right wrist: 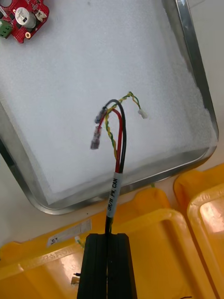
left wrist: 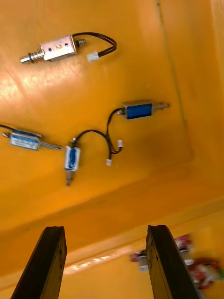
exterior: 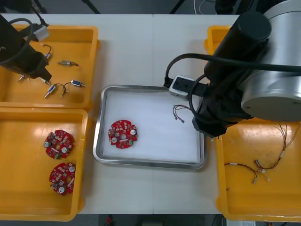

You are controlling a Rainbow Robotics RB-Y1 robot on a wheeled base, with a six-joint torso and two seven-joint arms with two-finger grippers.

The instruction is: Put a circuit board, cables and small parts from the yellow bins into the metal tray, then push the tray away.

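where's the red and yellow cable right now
In the front view the red and yellow cable is over the right side of the metal tray, well right of the circuit board, held by the fingers of the right gripper.

White sleeve label on the black, red and yellow cable, black print ending in "CAN", earlier letters unclear, silver small metal part marked with what looks like "2", white sticker on a yellow bin, print illegible.

The tray lies between the bins; a board near its left edge, a cable over its right.
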